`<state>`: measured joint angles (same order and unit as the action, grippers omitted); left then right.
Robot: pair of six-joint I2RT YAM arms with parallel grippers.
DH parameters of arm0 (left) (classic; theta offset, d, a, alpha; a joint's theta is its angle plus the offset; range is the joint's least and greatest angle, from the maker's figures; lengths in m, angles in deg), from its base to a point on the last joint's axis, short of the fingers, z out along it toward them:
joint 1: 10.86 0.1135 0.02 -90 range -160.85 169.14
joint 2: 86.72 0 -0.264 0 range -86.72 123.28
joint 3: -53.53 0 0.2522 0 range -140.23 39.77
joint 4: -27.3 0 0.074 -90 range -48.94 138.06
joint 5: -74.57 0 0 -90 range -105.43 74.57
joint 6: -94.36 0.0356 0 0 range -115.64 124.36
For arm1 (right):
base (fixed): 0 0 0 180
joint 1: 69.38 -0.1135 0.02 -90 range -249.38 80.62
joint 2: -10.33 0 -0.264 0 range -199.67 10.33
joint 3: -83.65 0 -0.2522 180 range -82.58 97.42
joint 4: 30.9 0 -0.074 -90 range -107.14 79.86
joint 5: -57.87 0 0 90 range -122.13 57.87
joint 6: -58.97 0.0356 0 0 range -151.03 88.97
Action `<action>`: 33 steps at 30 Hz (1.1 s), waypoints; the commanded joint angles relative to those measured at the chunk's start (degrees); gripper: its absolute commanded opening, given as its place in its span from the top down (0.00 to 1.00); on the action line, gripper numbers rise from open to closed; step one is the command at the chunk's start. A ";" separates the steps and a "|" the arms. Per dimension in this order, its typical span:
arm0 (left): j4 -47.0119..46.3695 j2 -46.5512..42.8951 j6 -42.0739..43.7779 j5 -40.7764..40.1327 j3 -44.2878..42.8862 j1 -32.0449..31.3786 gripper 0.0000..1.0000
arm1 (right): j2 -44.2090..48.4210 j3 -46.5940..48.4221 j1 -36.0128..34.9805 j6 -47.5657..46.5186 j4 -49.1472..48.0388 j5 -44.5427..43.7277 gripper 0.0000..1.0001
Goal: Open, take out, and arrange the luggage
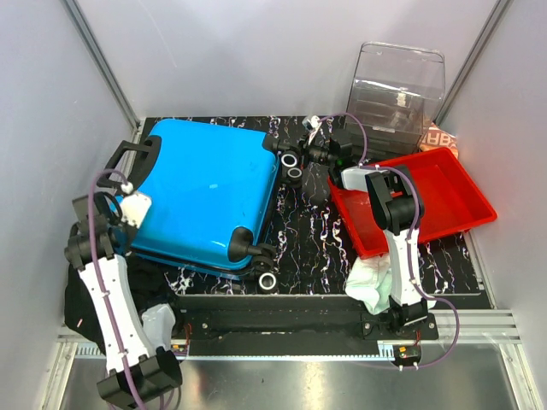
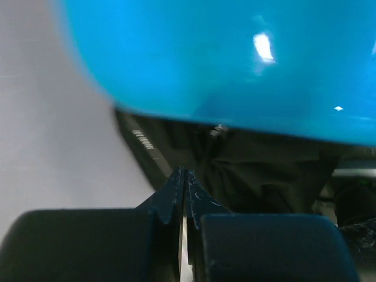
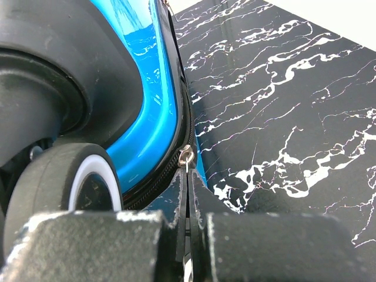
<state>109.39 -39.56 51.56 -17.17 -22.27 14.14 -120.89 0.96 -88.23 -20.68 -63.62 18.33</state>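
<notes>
Mostly glossy rounded blue luggage (image 1: pixel 205 192), marbled mat (image 1: pixel 303 231)

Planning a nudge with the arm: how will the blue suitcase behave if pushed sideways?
Probably stiff: the suitcase has a glossy hard shell, likely slippery. It lies flat with its wheels off to the side, so it should slide rather than roll.
</notes>
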 commanded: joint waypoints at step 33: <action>-36.35 45.75 -24.79 19.49 -25.39 -11.11 0.68 | 29.79 -37.22 -18.93 -9.56 -10.65 -21.88 1.00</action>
<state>74.29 4.50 31.32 -7.82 -39.34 6.71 -97.17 -33.83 -96.03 -31.43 -69.89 -12.25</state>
